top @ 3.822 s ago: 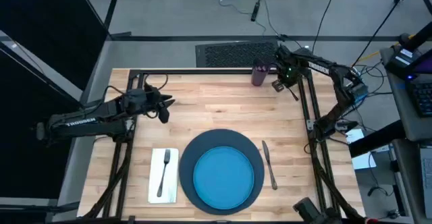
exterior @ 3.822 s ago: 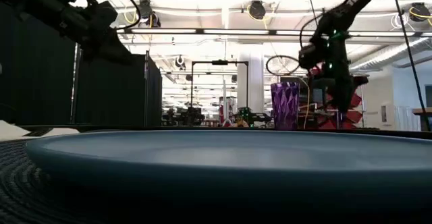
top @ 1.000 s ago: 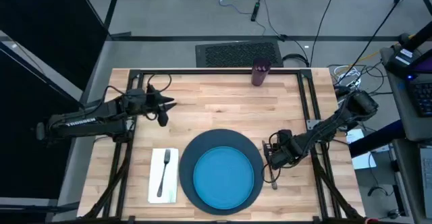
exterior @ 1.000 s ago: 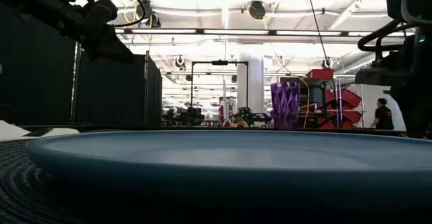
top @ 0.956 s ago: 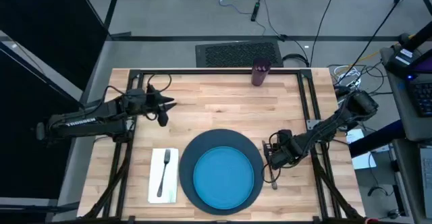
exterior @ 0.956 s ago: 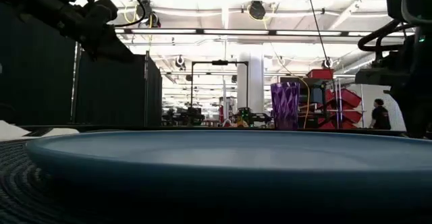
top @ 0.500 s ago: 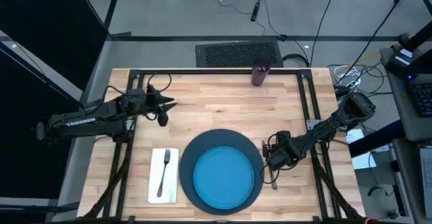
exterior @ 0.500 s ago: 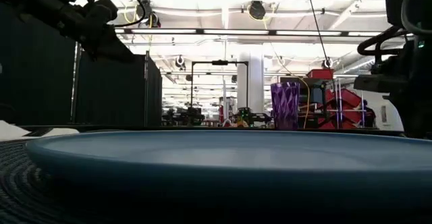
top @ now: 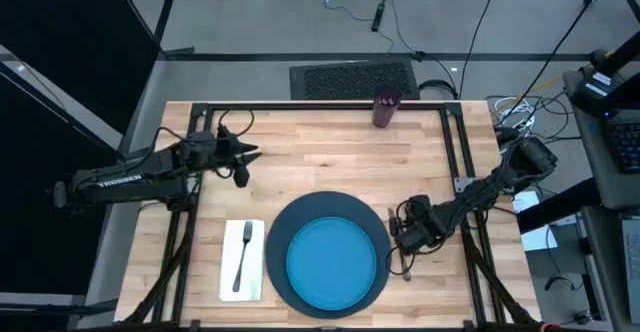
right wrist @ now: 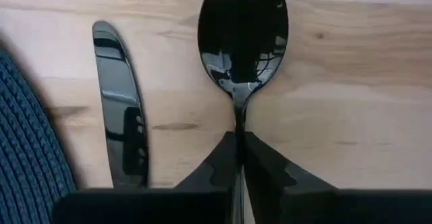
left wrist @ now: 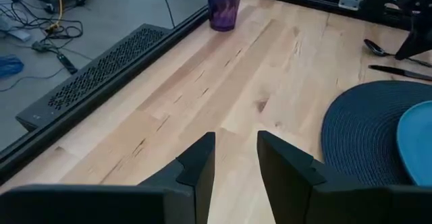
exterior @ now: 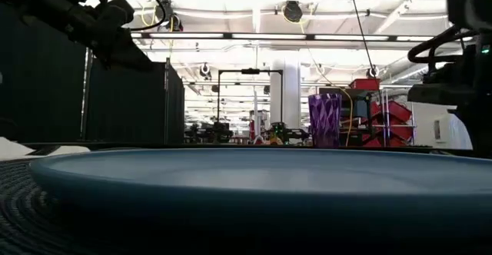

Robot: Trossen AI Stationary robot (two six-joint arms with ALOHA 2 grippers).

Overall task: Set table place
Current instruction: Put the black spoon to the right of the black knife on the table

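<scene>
We are looking down on the pale plank worktop, going from its left edge to its right. The left gripper is hovering over the left part of the worktop, toward the far edge, and in its wrist view its jaws are standing a little apart with nothing between them, only bare planks showing in the gap.

Near the front edge on the left, the white napkin is lying flat with the metal fork resting on it lengthwise. Just beside the napkin, the dark navy woven disc is sitting at the middle of the front edge, and the bright blue plate is sitting centred on it. In the low view the plate's rim is filling the foreground.

At the far edge, right of the middle, the small purple cup is standing upright, well apart from the rest of the setting.

Just right of the disc, the knife is lying flat on the planks, parallel to the disc's edge. The spoon is lying beside the knife on the side away from the disc, bowl up on the wood. The right gripper is sitting low over these two pieces, and in its wrist view its jaws are pinching closed on the spoon's thin handle just behind the bowl.
</scene>
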